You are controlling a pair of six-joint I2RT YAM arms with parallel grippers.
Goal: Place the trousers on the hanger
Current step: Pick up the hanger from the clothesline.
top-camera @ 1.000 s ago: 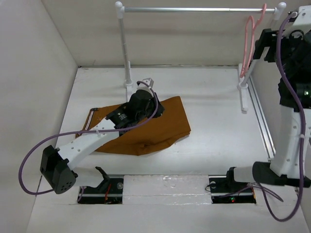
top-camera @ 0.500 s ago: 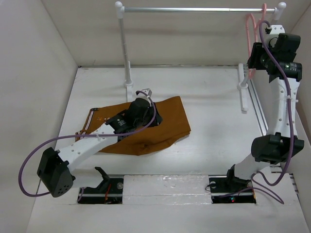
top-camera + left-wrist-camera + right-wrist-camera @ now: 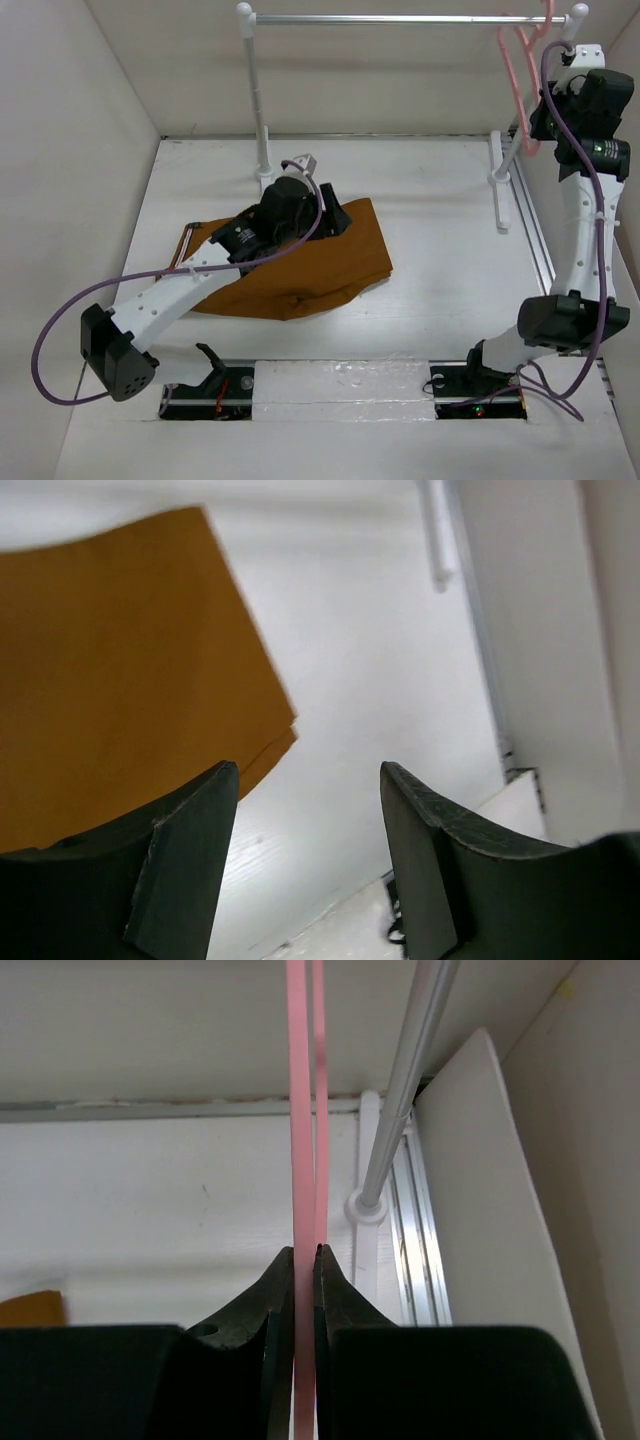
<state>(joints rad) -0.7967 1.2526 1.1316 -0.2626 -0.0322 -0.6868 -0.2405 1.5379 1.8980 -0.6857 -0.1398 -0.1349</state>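
Now: right pincer clamps thin pink hanger; left pincer wide, near smooth rust trousers.

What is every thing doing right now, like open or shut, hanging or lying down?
rail: standing upright on the table.
trousers: lying folded on the table, not held.
left gripper: open, empty, over the trousers' edge.
right gripper: shut on the hanger.
hanger: hook at the rail's right end, gripped.
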